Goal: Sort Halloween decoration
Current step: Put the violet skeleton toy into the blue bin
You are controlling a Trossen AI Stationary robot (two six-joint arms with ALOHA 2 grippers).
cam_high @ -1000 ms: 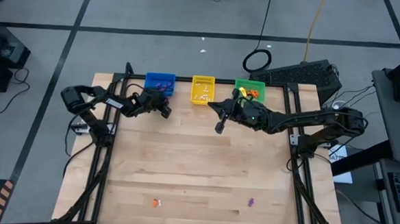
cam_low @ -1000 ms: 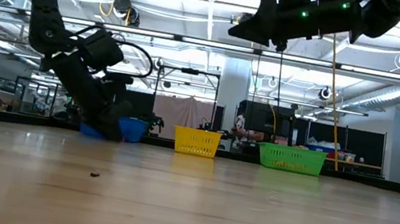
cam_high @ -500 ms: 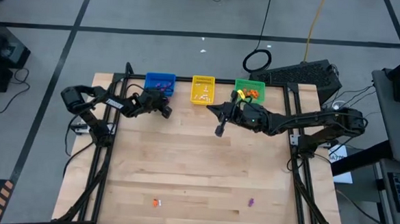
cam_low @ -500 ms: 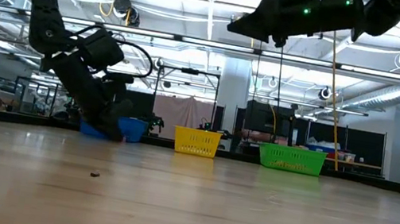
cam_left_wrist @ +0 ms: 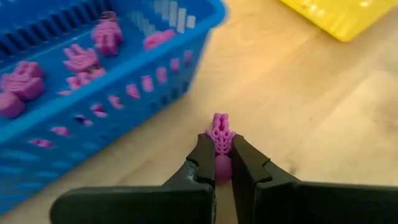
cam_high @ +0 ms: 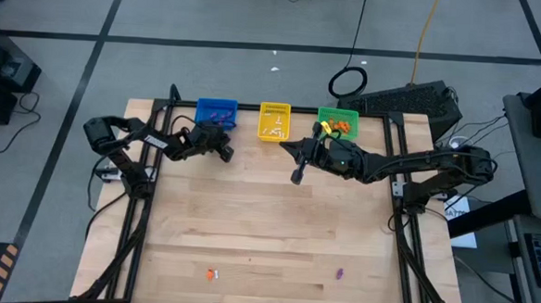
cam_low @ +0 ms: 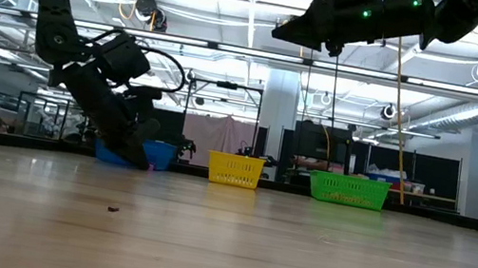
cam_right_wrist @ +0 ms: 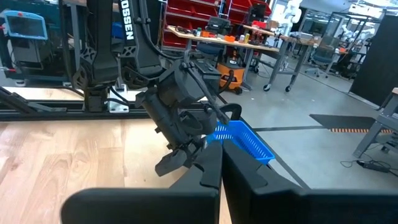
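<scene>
Wooden worktop point(cam_high: 267, 226), three baskets along its 12 o'clock edge: blue basket point(cam_high: 217, 112), yellow basket point(cam_high: 274, 121), green basket point(cam_high: 338, 120). Two loose trinkets near 6 o'clock: orange trinket point(cam_high: 210, 274), purple trinket point(cam_high: 340, 274). Left claw point(cam_left_wrist: 222, 163) pinched nearly closed on a purple skeleton trinket point(cam_left_wrist: 220, 138), just beside the blue basket. Right claw point(cam_right_wrist: 221, 163) fully closed, empty, raised over the worktop near the yellow basket.

table point(cam_high: 267, 216): bare light wood | baskets at far edge, in a row: blue basket point(cam_high: 217, 113) left, yellow basket point(cam_high: 274, 120) middle, green basket point(cam_high: 338, 119) right | floor beyond far edge: dark keyboard-like slab point(cam_high: 412, 100), possibly a case, beside cable ring point(cam_high: 348, 83)
</scene>
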